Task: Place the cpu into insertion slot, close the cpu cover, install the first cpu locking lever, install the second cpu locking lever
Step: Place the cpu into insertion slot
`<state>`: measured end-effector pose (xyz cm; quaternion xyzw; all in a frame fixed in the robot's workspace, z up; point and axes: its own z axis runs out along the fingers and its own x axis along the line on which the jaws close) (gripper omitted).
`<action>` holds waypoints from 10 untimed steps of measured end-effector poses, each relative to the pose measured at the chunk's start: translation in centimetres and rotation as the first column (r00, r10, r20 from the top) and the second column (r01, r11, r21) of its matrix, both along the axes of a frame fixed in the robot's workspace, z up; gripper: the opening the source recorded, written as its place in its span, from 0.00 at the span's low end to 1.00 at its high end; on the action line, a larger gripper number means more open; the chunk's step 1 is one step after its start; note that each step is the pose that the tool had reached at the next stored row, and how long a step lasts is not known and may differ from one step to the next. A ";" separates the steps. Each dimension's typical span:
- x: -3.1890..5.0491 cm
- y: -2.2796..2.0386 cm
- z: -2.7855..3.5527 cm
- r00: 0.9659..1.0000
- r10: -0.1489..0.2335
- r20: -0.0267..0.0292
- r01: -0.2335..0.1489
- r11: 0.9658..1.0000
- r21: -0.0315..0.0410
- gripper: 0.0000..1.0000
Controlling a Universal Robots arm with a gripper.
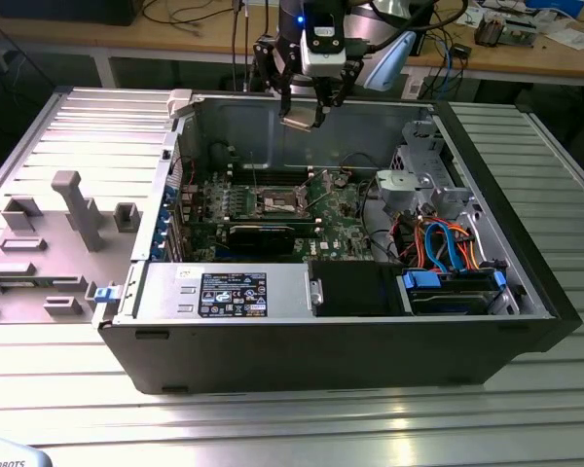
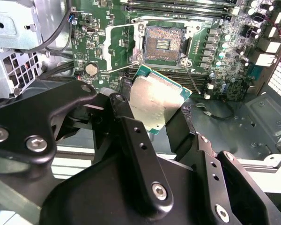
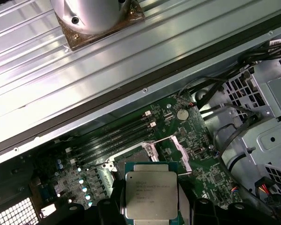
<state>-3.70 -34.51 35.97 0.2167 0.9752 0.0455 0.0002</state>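
My gripper hangs above the open computer case's back wall, shut on the cpu, a flat silvery square chip with a green edge. In the second wrist view the cpu sits tilted between my two black fingers, above and short of the insertion slot. The slot's dark centre lies bare. Beside it the cpu cover stands swung open. A thin wire lever juts out next to the slot. In the first wrist view the cpu overlaps the slot.
The green motherboard lies on the case floor, with a long black expansion card in front of the slot. Memory slots run beside the socket. A power supply and a drive cage with blue and orange cables fill the case's front.
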 end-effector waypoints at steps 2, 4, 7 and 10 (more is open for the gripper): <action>0.00 0.00 0.00 1.000 -0.007 0.000 0.007 1.000 0.000 0.54; -0.01 0.00 0.00 1.000 -0.019 0.000 0.019 1.000 0.000 0.54; -0.01 0.00 -0.01 0.998 -0.061 0.000 0.061 0.998 0.000 0.54; -0.01 0.00 -0.02 0.995 -0.100 0.000 0.100 0.995 0.000 0.54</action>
